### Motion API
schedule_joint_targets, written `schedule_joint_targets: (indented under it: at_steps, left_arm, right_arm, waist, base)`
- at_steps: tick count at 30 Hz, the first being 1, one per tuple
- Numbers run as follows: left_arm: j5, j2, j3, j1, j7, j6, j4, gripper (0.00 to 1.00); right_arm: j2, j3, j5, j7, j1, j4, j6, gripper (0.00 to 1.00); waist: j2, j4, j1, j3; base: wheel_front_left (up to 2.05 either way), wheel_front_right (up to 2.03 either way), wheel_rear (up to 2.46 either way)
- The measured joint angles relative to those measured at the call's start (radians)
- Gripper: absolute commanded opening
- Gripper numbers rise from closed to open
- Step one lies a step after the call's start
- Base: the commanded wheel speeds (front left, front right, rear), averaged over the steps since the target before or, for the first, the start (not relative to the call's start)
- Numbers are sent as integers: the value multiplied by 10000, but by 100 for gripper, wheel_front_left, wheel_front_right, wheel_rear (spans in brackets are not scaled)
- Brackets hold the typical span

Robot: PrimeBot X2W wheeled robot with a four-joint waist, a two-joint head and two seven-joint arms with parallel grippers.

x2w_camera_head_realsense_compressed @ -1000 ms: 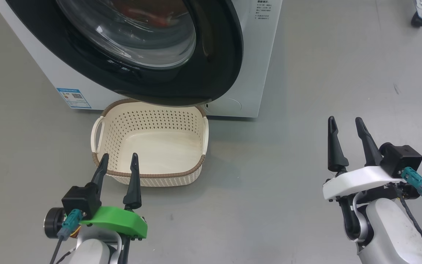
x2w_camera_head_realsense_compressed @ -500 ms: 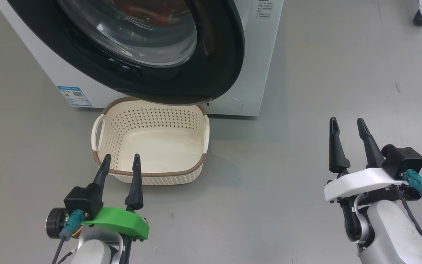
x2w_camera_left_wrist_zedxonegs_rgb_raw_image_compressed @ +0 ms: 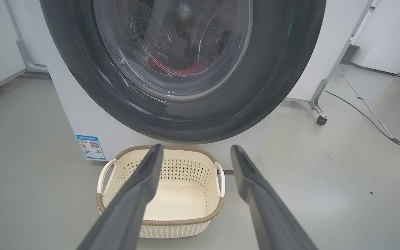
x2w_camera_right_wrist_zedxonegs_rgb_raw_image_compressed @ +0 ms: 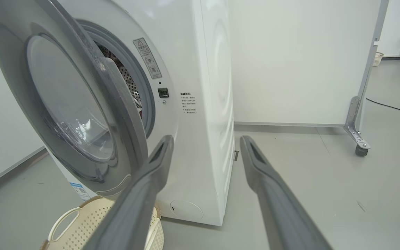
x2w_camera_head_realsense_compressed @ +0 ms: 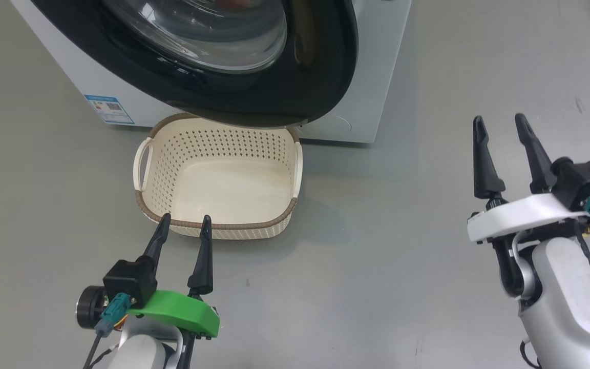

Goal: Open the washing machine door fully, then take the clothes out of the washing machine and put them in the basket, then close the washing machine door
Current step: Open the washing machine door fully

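Evidently the layout is arranged to keep every move short. The basket (x2w_camera_head_realsense_compressed: 223, 225) sits on the floor (x2w_camera_head_realsense_compressed: 377, 256) right in front of the washing machine (x2w_camera_head_realsense_compressed: 377, 51), its far rim tucked under the lower edge of the washing machine door (x2w_camera_head_realsense_compressed: 274, 97), so a garment pulled from the drum would have little way to travel. It is empty.

The door is only ajar. The right wrist view shows it swung partly out, with a gap on its free side through which the perforated drum (x2w_camera_right_wrist_zedxonegs_rgb_raw_image_compressed: 128, 81) shows. The clothes (x2w_camera_left_wrist_zedxonegs_rgb_raw_image_compressed: 182, 68) are inside, a red heap seen through the glass bowl in the left wrist view.

Both arms look parked for their own jobs. The left pincer (x2w_camera_head_realsense_compressed: 186, 217) is released and grasps nothing, its fingers spread and aimed over the basket's near rim toward the glass. The right pincer (x2w_camera_head_realsense_compressed: 499, 117), likewise released and empty, hangs well off to the machine's right, on the door's free side. I judge this a sensible place from which to reach behind that edge and swing the door wide, the step not yet done
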State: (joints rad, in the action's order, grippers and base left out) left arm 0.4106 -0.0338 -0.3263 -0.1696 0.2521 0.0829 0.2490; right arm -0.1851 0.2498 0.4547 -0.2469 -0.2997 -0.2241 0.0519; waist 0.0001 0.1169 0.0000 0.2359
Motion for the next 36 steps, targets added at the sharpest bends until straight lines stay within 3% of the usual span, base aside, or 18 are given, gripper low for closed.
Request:
schedule_joint_targets:
  at_steps: [11, 17, 18, 20, 26, 36]
  left_arm:
    - [31, -2, -466, -344, 0, -88, -52, 100]
    - [151, -2, -652, -424, 0, -88, -65, 100]
    - [209, -2, -671, -439, 0, -88, -65, 100]
    - [347, -2, -706, -507, 0, -88, -65, 100]
    - [550, 0, -746, -765, 0, -88, -92, 100]
    - [683, 6, -951, -984, 0, -88, -113, 100]
  right_arm:
    - [-293, 157, 224, 1085, -2190, -130, 362, 100]
    - [-188, -194, 989, 1699, -3250, -510, 431, 100]
    - [-151, -274, 1137, 1804, -3421, -577, 435, 87]
    - [-63, -447, 1450, 2033, -3782, -731, 437, 0]
    - [500, -1371, 3133, 2813, -4705, -1457, 422, 0]
    - [965, -2399, 5476, 4525, -6115, -2665, -165, 0]
  waist:
    - [0, 437, 0, 684]
    - [0, 724, 0, 1022]
    - [0, 779, 0, 1071]
    - [0, 892, 0, 1171]
    - [0, 1228, 0, 1443]
    - [0, 1721, 0, 1812]
  base:
    - [0, 0, 0]
    - [0, 0, 0]
    - [0, 0, 0]
    - [0, 0, 0]
    - [0, 0, 0]
    - [0, 0, 0]
